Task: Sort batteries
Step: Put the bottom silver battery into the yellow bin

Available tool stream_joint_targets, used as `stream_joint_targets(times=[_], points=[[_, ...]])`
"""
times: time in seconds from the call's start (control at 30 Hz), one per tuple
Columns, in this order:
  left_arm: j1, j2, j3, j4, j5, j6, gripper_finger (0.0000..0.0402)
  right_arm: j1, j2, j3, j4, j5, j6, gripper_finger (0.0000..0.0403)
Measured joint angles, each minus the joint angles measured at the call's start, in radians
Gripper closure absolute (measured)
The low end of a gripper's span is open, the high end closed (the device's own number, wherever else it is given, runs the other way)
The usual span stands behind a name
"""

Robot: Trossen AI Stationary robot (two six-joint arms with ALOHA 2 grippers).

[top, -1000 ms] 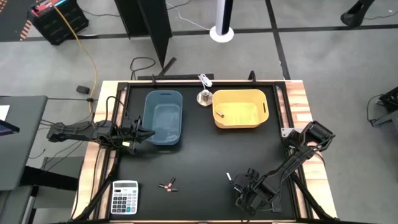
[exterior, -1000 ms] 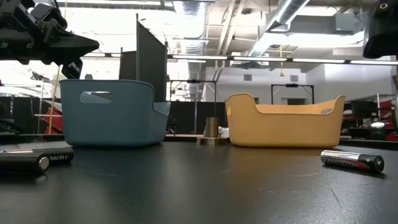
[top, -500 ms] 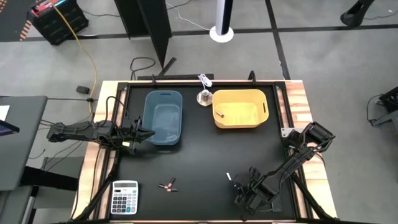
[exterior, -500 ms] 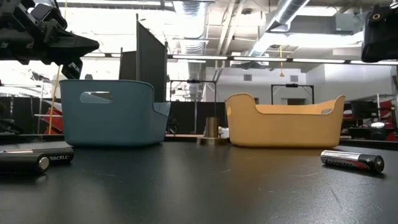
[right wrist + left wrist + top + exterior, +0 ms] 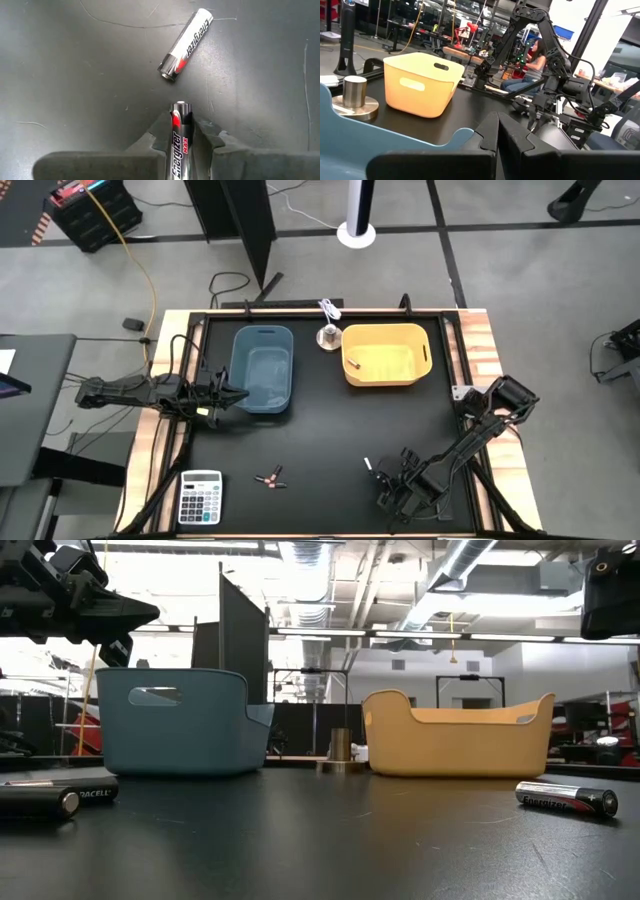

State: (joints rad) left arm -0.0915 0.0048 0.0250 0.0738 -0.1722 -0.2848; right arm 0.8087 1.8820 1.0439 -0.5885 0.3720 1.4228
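Note:
My right gripper (image 5: 180, 131) is shut on a silvery Energizer battery (image 5: 179, 137) above the table's near right part, and it also shows in the high view (image 5: 397, 485). A second silvery battery (image 5: 186, 44) lies flat on the black table just below it; it also shows in the high view (image 5: 368, 464) and the low view (image 5: 567, 797). Two dark batteries (image 5: 268, 477) lie near the front centre. One battery (image 5: 352, 363) lies in the yellow bin (image 5: 427, 350). My left gripper (image 5: 497, 132) is shut and empty at the blue bin's (image 5: 262, 368) near left corner. My right gripper pinches the battery's body (image 5: 178, 126) between its two fingers. The battery lies along the fingers, and its capped end (image 5: 180, 105) sticks out past the fingertips. The fingers point down at the table. The battery is lifted clear of the table.
A calculator (image 5: 201, 497) lies at the near left corner. A small metal bell-like object (image 5: 328, 336) with a white cord stands between the two bins at the far edge. A person sits in the room beyond the table (image 5: 536, 60).
My right gripper has shifted a little above the table with the battery still in its fingers. The loose batteries have stayed where they were.

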Motion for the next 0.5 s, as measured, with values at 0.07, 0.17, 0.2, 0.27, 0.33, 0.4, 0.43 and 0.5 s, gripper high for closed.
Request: stream_joint_targets(times=[0.07, 0.17, 0.2, 0.27, 0.33, 0.4, 0.43, 0.5], points=[[0.000, 0.000, 0.000, 0.000, 0.000, 0.000, 0.0401, -0.003, 0.000, 0.000, -0.001, -0.001, 0.001, 0.0341], [0.000, 0.000, 0.000, 0.000, 0.000, 0.000, 0.0401, -0.005, 0.000, 0.000, -0.002, -0.001, -0.006, 0.0341], [0.000, 0.000, 0.000, 0.000, 0.000, 0.000, 0.0401, -0.005, -0.001, 0.000, -0.002, 0.006, -0.006, 0.0341], [0.000, 0.000, 0.000, 0.000, 0.000, 0.000, 0.0401, -0.004, -0.002, -0.002, -0.004, 0.022, -0.006, 0.0341], [0.000, 0.000, 0.000, 0.000, 0.000, 0.000, 0.0401, -0.004, -0.006, -0.003, -0.008, 0.025, -0.006, 0.0341], [0.000, 0.000, 0.000, 0.000, 0.000, 0.000, 0.0401, -0.004, -0.007, -0.003, -0.009, 0.032, -0.006, 0.0341], [0.000, 0.000, 0.000, 0.000, 0.000, 0.000, 0.0401, -0.004, -0.010, -0.003, -0.010, 0.039, -0.006, 0.0342], [0.000, 0.000, 0.000, 0.000, 0.000, 0.000, 0.0401, -0.002, -0.014, -0.004, -0.012, 0.051, -0.007, 0.0342]])
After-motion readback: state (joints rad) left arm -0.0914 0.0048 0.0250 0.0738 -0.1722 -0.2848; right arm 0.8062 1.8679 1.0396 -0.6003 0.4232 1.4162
